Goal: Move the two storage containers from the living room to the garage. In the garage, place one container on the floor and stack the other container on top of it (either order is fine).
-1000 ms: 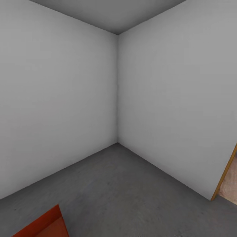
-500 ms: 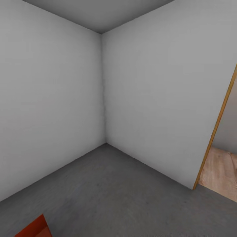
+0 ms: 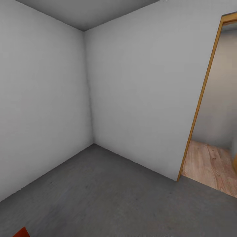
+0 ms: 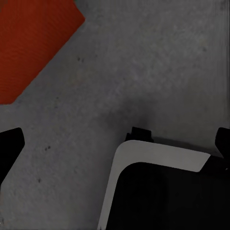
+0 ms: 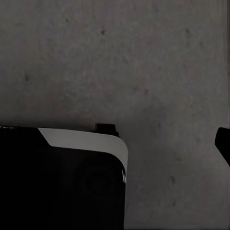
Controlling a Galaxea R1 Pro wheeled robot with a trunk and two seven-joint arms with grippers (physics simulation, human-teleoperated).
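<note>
Storage container: one red-orange storage container (image 4: 33, 45) sits on the grey floor (image 3: 108, 194) of the garage; a sliver of its corner (image 3: 20, 233) shows at the bottom left edge of the head view, and the left wrist view sees a flat red face of it, off to one side of the arm
Second container: cannot place it from here
Room: two bare white walls (image 3: 131, 98) meeting in a corner
Doorway: wood-framed opening (image 3: 200, 98) on the right, light plank floor (image 3: 210, 168) beyond it
Robot body: dark housing with a pale rim (image 4: 158, 158) low in both wrist views, over bare concrete
Left gripper (image 4: 115, 143): dark finger tips at the frame edges, spread apart, nothing between them
Right gripper: only dark slivers at the frame edges; cannot tell how its jaws stand
Risk: base could clip the bin, now nearly out of the head's sight, and shove it askew
Risk: doorway is narrow; a wide swing could catch the frame
</note>
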